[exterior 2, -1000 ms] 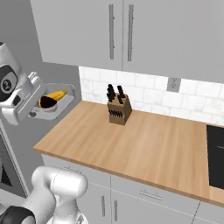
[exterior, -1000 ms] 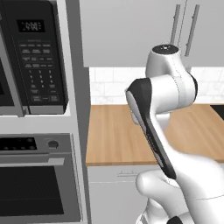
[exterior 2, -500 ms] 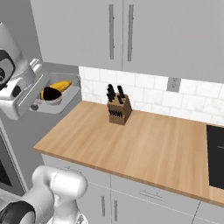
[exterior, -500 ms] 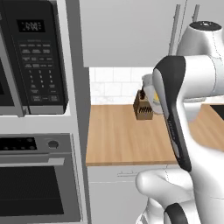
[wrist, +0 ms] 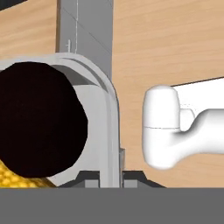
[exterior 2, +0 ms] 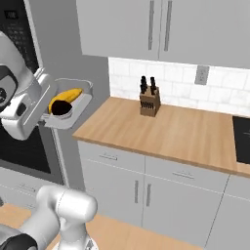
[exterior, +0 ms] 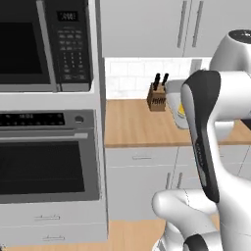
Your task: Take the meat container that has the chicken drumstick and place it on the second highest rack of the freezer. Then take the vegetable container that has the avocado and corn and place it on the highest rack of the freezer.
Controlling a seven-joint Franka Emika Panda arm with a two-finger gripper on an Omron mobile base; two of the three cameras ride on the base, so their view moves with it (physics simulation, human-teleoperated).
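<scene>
The vegetable container (exterior 2: 80, 93), a pale grey tray, hangs in the air left of the counter, level with its top. It holds the dark avocado (exterior 2: 60, 108) and the yellow corn (exterior 2: 67, 95). My gripper (exterior 2: 47, 117) is shut on the tray's near rim. In the hand view the avocado (wrist: 39, 118) bulks large at the left, a bit of corn (wrist: 15, 178) lies under it, and the fingertips (wrist: 89, 176) pinch the rim (wrist: 108, 118). From the left base view the tray (exterior: 173, 93) peeks out behind my arm. The freezer, its racks and the chicken drumstick are out of view.
A knife block (exterior 2: 149, 100) stands at the back of the wooden counter (exterior 2: 161, 129). A dark stovetop (exterior 2: 242, 139) lies at its right end. The oven (exterior: 44, 162) and microwave (exterior: 44, 44) column rises to the left. Grey cabinets hang above the counter.
The whole picture has shifted: the base has backed away from the counter, whose lower cabinets and the floor now show. The arm has swung with the tray still in the gripper.
</scene>
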